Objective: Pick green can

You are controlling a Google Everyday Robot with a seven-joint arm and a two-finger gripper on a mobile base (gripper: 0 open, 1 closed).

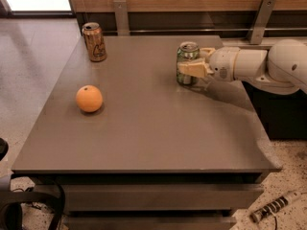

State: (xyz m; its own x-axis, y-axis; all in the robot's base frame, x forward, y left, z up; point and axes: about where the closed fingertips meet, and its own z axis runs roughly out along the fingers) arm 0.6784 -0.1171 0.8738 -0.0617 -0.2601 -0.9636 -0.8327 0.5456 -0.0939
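From my station I see the pincer at the far right part of the bench, reaching in from the right on its white arm. It sits at the green can, part of it crossing the front of the can's lower half. I cannot tell whether it is clamped on the can or merely set about it. The green can stands upright on the bench, silver top up. A brown-gold can stands upright at the far left corner, well apart. An orange rests on the left side, nearer to me.
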